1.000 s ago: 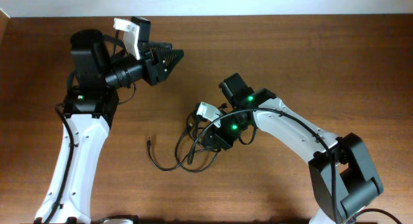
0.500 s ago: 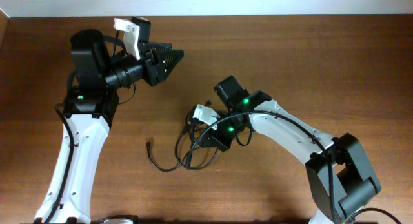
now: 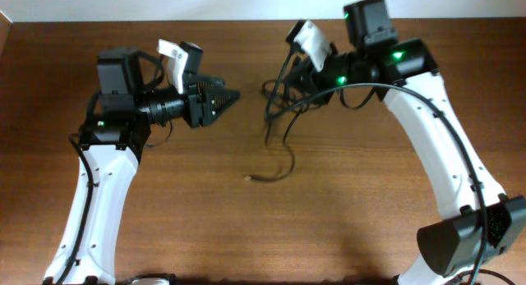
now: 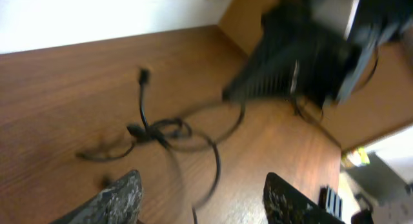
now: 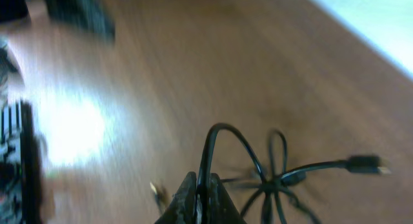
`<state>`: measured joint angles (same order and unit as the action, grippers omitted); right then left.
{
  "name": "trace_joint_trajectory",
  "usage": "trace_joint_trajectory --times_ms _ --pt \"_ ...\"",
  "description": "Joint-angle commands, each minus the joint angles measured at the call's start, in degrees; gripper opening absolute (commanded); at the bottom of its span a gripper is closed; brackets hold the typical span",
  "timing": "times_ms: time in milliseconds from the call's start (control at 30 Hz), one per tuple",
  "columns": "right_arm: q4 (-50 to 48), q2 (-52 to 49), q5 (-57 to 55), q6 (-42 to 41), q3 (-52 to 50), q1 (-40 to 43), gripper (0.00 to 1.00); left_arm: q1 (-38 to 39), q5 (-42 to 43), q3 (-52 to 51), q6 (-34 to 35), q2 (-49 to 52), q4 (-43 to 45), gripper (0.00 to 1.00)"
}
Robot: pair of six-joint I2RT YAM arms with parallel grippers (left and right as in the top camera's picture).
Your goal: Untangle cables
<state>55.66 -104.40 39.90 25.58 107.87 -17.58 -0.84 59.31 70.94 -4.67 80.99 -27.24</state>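
The cables [image 3: 279, 104] are thin black cords knotted together. My right gripper [image 3: 297, 70] is shut on one strand and holds the bunch up over the far middle of the table. A loose end trails down to a light-tipped plug [image 3: 251, 179] near the table. In the right wrist view the fingers [image 5: 202, 193] pinch a cord, with the knot [image 5: 267, 183] and a plug [image 5: 363, 164] beyond. My left gripper [image 3: 220, 98] is open and empty, left of the bunch and pointing at it. The left wrist view shows the tangle [image 4: 155, 131] ahead of its open fingers [image 4: 200, 204].
The brown wooden table [image 3: 164, 219] runs to a white wall at the far edge. The right arm's own thick black cable [image 3: 370, 92] loops along its white link. The right gripper body [image 4: 290, 62] looms in the left wrist view.
My right gripper has lifted the cable bunch off the table middle and carried it up toward the far edge. One end now dangles. The left gripper has shifted slightly toward the near edge.
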Motion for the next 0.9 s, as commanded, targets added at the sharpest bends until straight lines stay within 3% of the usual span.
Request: trace_joint_trajectory --times_ms 0,133,367,400,433,500,567,633,767,867 --pt "0.11 1.95 0.33 -2.6 5.57 0.42 0.04 0.0 4.94 0.24 -15.74 -0.98 -7.37 0.61" --pt "-3.15 1.95 -0.04 -7.69 9.25 0.48 0.04 3.48 4.72 0.24 -28.06 -0.98 -15.23 0.62" --pt "-4.24 1.95 -0.11 -12.37 18.36 0.46 0.04 12.26 -4.15 0.24 -28.44 -0.96 -15.28 0.62" --pt "-3.1 1.95 -0.13 -12.37 18.38 0.46 0.11 12.85 -4.66 0.24 -28.48 -0.96 -15.26 0.62" --pt "-0.26 1.92 -1.68 -11.32 18.34 0.46 0.27 13.33 -5.68 0.24 -28.48 -0.96 -15.26 0.62" --pt "6.88 1.81 -5.92 -4.98 18.34 0.46 0.37 12.96 -8.74 0.24 -28.37 -0.96 -14.53 0.61" --pt "10.47 1.81 -10.21 -4.57 18.34 0.46 0.37 12.15 -9.62 0.24 -27.91 -0.96 -13.62 0.63" --pt "13.31 1.81 -15.96 -4.59 18.34 0.46 0.37 12.37 -9.86 0.24 -27.93 -0.96 -14.49 0.74" --pt "15.06 1.81 -22.88 -4.61 18.34 0.48 0.38 13.55 -17.75 -0.66 -28.24 1.05 -20.04 0.75" --pt "14.67 1.81 -22.51 -4.68 18.34 1.97 0.38 15.89 -17.86 -4.13 -30.18 4.13 -19.98 0.75"
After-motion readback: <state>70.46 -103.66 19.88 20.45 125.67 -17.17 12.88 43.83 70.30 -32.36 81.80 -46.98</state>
